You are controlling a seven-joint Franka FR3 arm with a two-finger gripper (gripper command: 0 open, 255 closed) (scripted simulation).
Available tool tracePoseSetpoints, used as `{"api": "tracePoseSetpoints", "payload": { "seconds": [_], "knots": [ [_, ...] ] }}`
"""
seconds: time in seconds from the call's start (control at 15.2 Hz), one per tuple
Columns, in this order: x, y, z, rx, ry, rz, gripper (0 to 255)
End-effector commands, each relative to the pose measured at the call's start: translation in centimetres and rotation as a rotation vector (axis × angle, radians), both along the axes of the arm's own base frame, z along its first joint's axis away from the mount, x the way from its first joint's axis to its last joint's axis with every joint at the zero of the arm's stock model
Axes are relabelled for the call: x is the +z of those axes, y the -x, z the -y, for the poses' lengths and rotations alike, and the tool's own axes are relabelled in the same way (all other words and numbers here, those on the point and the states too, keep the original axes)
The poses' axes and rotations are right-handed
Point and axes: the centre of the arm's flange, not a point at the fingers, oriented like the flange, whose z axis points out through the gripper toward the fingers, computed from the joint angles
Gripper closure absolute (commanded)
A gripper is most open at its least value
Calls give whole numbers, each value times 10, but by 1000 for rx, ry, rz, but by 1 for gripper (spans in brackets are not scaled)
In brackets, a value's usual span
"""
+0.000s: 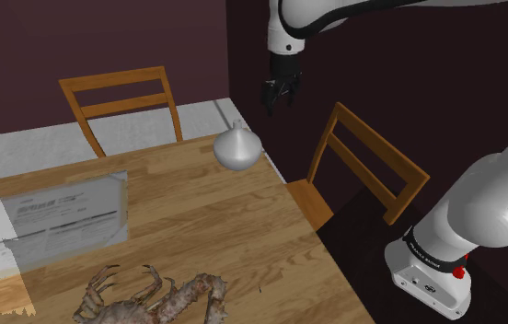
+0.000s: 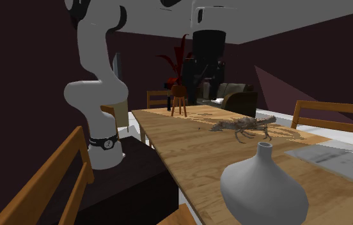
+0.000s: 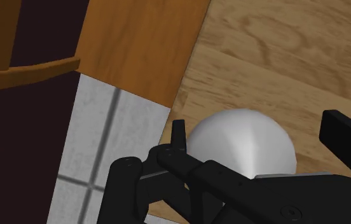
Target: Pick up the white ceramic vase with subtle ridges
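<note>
The vase (image 1: 238, 147) is pale grey-white, with a round squat body and a short narrow neck. It stands upright near the far corner of the wooden table (image 1: 197, 221). It also sits large in the foreground of the second exterior view (image 2: 263, 185). My black gripper (image 1: 280, 96) hangs in the air above the vase, a little toward the shoulder view's right, and is not touching it. In the wrist view the gripper (image 3: 263, 132) is open; the vase (image 3: 244, 143) lies below, between the spread fingers (image 3: 178, 130).
A brown crab-like figure (image 1: 151, 295) lies on the table's near part, beside a grey sheet (image 1: 59, 216). One wooden chair (image 1: 123, 101) stands behind the table, another (image 1: 363, 166) at its side toward my stand (image 1: 432, 271). The table edge runs right beside the vase.
</note>
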Motion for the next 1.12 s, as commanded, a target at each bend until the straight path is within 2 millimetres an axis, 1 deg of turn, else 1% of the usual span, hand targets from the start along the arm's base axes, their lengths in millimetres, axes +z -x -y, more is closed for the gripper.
{"api": "tracePoseSetpoints", "payload": {
  "seconds": [0.0, 0.66, 0.73, 1.06],
  "knots": [
    [-10, -24, -9, -6, 0, 0, 0],
    [-58, -141, -50, -30, 4, -1, 0],
    [-59, -144, -51, -30, 4, -1, 0],
    [-86, -144, -51, -30, 4, -1, 0]
  ]
}}
